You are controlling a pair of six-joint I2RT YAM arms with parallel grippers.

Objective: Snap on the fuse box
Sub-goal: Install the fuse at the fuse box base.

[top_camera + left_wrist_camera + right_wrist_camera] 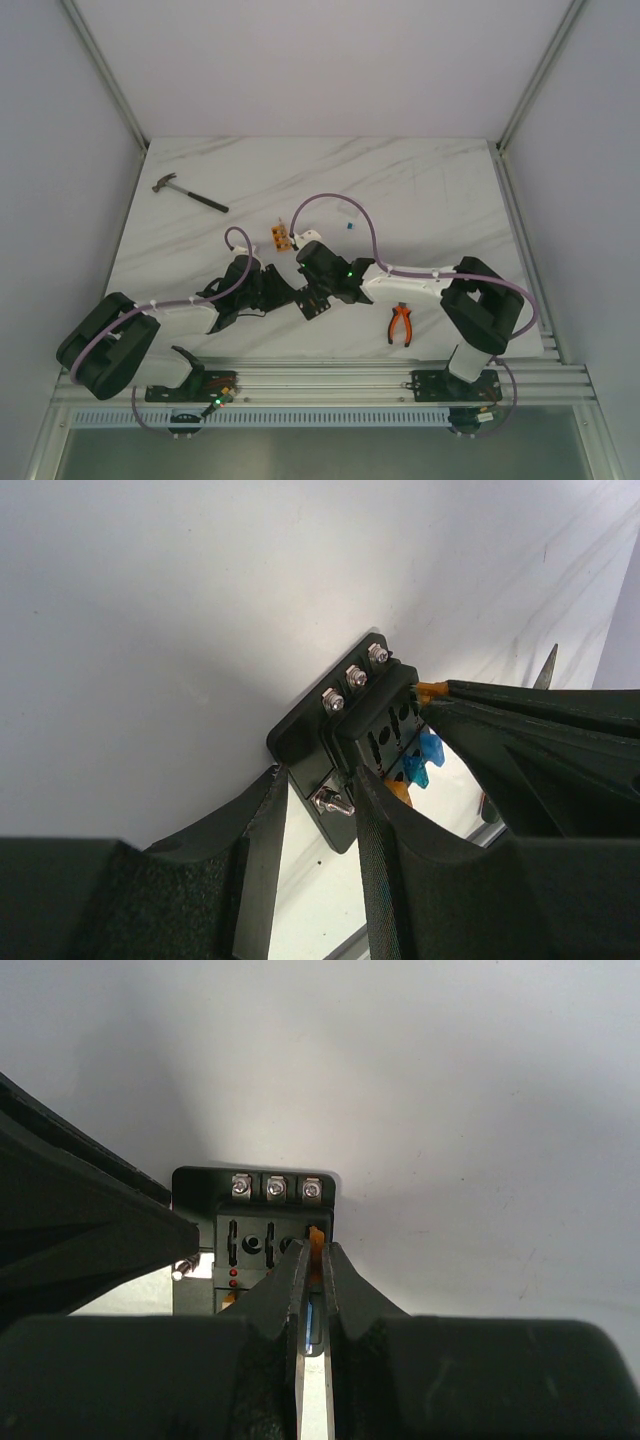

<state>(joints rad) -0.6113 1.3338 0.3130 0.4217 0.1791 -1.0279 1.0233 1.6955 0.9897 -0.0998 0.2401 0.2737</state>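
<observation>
The fuse box (372, 723) is a small black box with three screws along one edge and blue fuses (426, 758) in its slots. It also shows in the right wrist view (253, 1216) and, small, in the top view (316, 306). My left gripper (320, 792) has its fingers (258, 852) astride one edge of the box's base plate. My right gripper (317, 1252) is shut on a small orange fuse (317, 1236) at the box's rightmost slot. The two grippers meet at the box at the table's near middle, left gripper (283, 297), right gripper (311, 297).
A small orange block (280, 237) lies just behind the grippers. Orange-handled pliers (401, 325) lie to the right near the front edge. A hammer (190, 194) lies at the far left. A small clear piece (347, 213) with a blue bit lies behind the right arm.
</observation>
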